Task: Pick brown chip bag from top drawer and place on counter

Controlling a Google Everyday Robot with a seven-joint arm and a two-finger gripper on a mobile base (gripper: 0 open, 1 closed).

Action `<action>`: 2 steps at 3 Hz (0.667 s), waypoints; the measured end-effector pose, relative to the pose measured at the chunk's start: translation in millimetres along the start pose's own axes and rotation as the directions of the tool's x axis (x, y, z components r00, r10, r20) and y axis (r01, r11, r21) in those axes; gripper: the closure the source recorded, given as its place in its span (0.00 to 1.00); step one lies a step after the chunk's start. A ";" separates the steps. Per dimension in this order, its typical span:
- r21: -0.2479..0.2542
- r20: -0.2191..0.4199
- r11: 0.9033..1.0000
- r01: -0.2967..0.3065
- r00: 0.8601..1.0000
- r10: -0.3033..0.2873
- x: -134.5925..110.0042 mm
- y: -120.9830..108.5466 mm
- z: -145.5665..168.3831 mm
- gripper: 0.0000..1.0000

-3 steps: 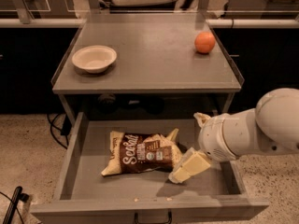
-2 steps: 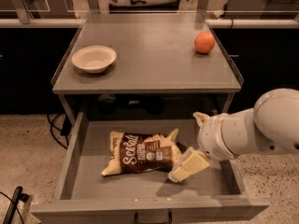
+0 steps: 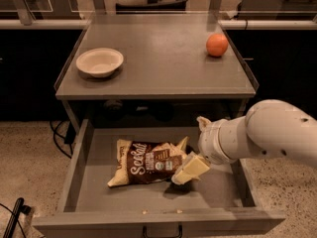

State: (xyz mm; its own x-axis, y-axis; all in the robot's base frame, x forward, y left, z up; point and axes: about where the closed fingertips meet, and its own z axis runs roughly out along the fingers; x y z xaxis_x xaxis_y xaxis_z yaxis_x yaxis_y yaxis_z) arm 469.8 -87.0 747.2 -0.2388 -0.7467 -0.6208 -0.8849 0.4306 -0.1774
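The brown chip bag [image 3: 143,162] lies flat on the floor of the open top drawer [image 3: 94,195], unmoved since a second ago. The gripper [image 3: 190,168] sits at the bag's 3 o'clock end, touching it, having edged slightly toward 9 o'clock; whether it has clamped the bag I cannot tell. On the counter [image 3: 163,63], a bowl [image 3: 99,62] sits at 9 o'clock and an orange [image 3: 217,44] at 2 o'clock, both unchanged.

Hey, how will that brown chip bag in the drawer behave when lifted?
The brown chip bag looks crinkled and puffy, so probably light and easily crushed. The gripper sits at its right end in the top drawer; lifted from there, it would likely dangle.
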 end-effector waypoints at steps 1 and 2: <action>0.050 -0.017 0.998 0.046 0.999 -0.046 8.0 -16.2 29.9 0.00; 0.049 -0.017 0.996 0.078 0.997 -0.077 17.5 -22.9 53.4 0.00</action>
State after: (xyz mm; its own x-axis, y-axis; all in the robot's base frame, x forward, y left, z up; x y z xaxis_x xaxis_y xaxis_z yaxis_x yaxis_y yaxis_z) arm 507.2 -82.8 699.6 -0.1767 -0.7864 -0.5919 -0.8801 0.3955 -0.2628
